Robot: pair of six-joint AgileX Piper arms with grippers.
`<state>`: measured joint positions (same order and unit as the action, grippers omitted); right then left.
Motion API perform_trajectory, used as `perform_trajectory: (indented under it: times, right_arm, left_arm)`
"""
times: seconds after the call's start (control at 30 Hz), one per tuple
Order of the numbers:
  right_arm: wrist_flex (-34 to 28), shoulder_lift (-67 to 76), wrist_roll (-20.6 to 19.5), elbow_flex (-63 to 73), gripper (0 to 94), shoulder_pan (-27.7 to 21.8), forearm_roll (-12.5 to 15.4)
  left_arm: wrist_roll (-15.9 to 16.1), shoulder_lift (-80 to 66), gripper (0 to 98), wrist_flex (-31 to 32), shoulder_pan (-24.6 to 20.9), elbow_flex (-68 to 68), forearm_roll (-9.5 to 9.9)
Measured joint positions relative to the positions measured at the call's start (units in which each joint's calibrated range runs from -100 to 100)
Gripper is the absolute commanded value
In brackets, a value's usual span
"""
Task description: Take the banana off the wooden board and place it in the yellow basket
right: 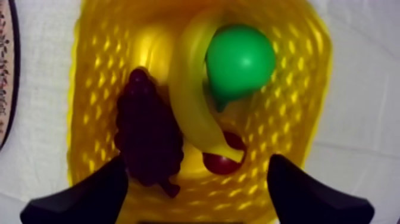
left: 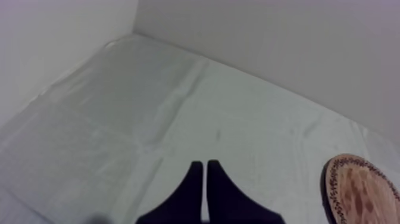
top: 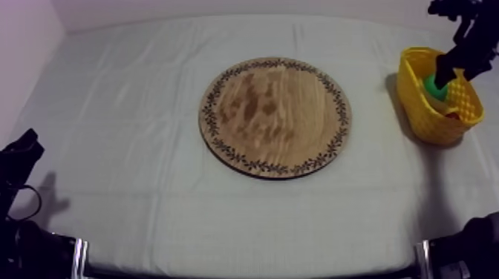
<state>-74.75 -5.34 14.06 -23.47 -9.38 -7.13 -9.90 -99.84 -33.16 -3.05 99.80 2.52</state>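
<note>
The banana (right: 190, 101) lies curved inside the yellow basket (right: 89, 89), beside a green pear (right: 241, 59), a dark bunch of grapes (right: 146, 134) and a small red fruit (right: 220, 161). My right gripper (right: 197, 162) hangs open just above the basket, nothing between its fingers. From above, the right gripper (top: 453, 70) is over the basket (top: 427, 122) at the table's right, with the pear (top: 434, 87) showing. The round wooden board (top: 275, 116) in the middle is bare. My left gripper (top: 21, 148) rests low at the left, and its fingers (left: 205, 164) lie together, shut on nothing.
The grey-white cloth covers the whole table. The board's patterned rim (left: 363, 190) shows beyond the left gripper, and its edge (right: 5, 77) lies beside the basket. Walls close the table at the back and left.
</note>
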Motion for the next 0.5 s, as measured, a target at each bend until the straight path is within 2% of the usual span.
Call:
perform_trajectory:
  times: [0.17, 0.5]
  right_arm:
    - [2.2, 6.67, 1.9, -4.12, 74.5, -2.0, 1.76]
    - [11.15, 23.4, 3.51, -17.22, 51.7, -4.33, 3.39]
  left_arm:
    - [0.0, 0.0, 0.1, 0.0, 0.0, 0.0, 0.0]
    - [0.0, 0.0, 0.1, 0.0, 0.0, 0.0, 0.0]
